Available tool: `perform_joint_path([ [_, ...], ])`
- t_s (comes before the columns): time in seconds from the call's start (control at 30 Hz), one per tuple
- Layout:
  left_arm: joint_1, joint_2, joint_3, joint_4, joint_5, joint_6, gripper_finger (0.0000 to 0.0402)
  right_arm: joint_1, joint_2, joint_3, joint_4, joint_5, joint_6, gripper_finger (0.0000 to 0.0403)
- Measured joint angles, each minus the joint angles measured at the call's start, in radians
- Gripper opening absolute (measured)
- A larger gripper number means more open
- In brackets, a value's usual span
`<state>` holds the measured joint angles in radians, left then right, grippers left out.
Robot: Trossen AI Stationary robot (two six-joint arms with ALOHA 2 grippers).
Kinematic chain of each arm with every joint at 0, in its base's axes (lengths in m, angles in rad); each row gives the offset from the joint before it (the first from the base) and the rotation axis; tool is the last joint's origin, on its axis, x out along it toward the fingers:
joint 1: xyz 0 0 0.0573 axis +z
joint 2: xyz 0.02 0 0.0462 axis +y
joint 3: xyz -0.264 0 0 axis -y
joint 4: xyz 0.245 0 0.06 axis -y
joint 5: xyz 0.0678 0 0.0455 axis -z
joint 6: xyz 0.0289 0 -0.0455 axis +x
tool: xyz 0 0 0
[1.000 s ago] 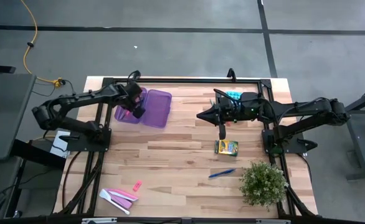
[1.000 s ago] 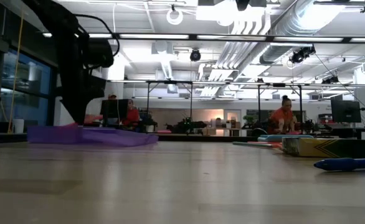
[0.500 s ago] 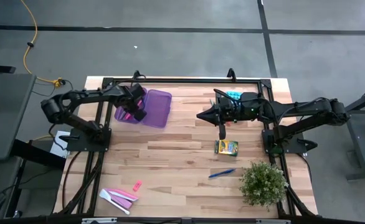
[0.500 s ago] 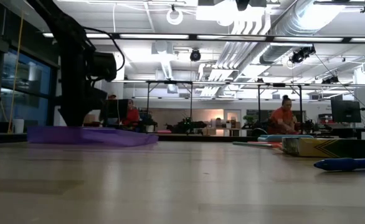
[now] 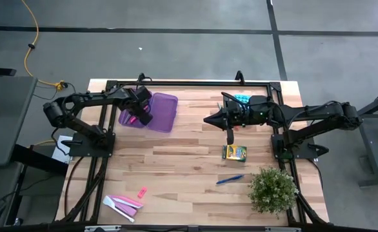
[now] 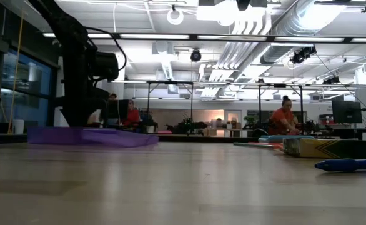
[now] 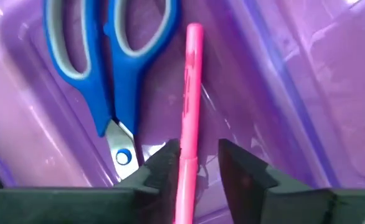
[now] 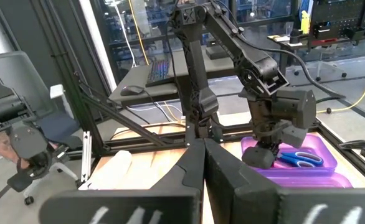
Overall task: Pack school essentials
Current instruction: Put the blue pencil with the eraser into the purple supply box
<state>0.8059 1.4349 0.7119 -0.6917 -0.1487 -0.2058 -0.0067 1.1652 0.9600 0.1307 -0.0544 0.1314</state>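
My left gripper (image 5: 139, 115) hangs open over the purple box (image 5: 137, 109), also seen in the low view (image 6: 92, 135). In the left wrist view its fingers stand on either side of the pink marker (image 7: 190, 93), which lies on the box floor beside the blue-handled scissors (image 7: 108, 56). My right gripper (image 5: 208, 120) waits shut above mid-table, its fingers (image 8: 204, 155) pointing toward the left arm. The crayon box (image 5: 235, 153), blue pen (image 5: 229, 180) and small pink piece (image 5: 142, 191) lie flat on the table. My left gripper (image 7: 195, 165) stands open around the near end of the pink marker (image 7: 187, 163), coming from above. The marker runs close along one finger (image 7: 164, 167); I cannot tell whether they touch. The marker lies flat on the box floor.
The box's purple lid (image 5: 163, 111) lies open beside it. A bushy green plant (image 5: 272, 189) stands near the table's right near corner. Pink and white pieces (image 5: 123, 205) lie at the left near corner. A teal item (image 5: 241, 97) sits by the far edge. People show in the room behind.
My left gripper has come down a little toward the purple box. The right arm and the things on the table have kept still.
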Motion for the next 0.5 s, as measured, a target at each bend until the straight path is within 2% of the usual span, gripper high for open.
perform_joint_path([
  [0.13, 0.0, -0.01, 0.076, -0.062, 0.0, 0.021, 0.0136, 0.0, 0.0, 0.0, 0.0, 0.0, 0.0, 0.0],
  [0.3, 0.0, -0.078, 0.233, -0.118, 0.058, 0.029, 0.0162, 0.0, 0.0, 0.0, 0.0, 0.0, -0.001, 0.0],
  [0.4, -0.007, -0.17, 0.309, -0.059, 0.114, 0.017, 0.0165, 0.0, 0.0, 0.0, 0.0, 0.0, -0.001, 0.0],
  [0.5, -0.039, -0.296, 0.318, 0.11, 0.205, -0.015, 0.0162, 0.0, 0.0, 0.0, 0.001, 0.0, -0.001, 0.0],
])
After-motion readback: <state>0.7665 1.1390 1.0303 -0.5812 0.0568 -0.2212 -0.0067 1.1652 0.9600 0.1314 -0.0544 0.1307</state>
